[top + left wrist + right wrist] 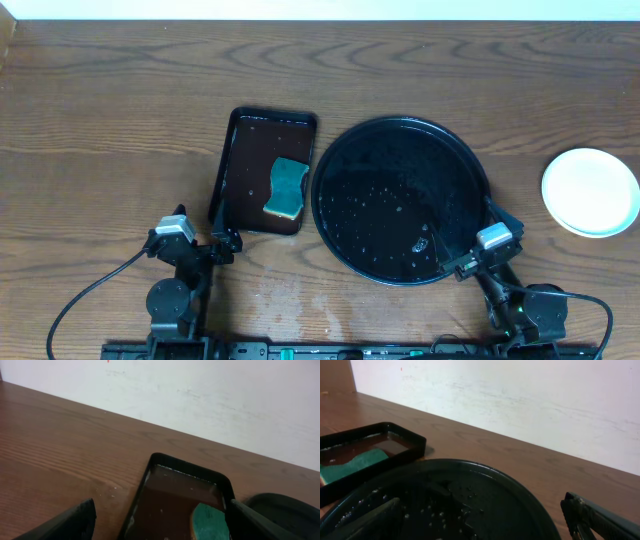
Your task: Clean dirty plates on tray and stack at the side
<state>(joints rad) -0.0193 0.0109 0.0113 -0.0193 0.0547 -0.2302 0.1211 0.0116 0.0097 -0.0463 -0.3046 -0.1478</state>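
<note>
The large round black tray (400, 200) sits right of centre, wet with droplets and with no plate on it; it also shows in the right wrist view (470, 505). A stack of white plates (591, 191) rests at the far right of the table; how many are in it I cannot tell. My left gripper (218, 235) is open and empty at the near left corner of the rectangular tray (262, 170). My right gripper (478, 230) is open and empty over the round tray's near right rim. In the wrist views both grippers (160, 522) (480, 520) have their fingers spread wide.
The small rectangular black tray (180, 495) has a brown bottom with scattered water droplets and holds a green-and-yellow sponge (287, 187), also in the left wrist view (210, 522) and the right wrist view (350, 466). A white wall runs along the table's far edge. Cables trail at the front edge.
</note>
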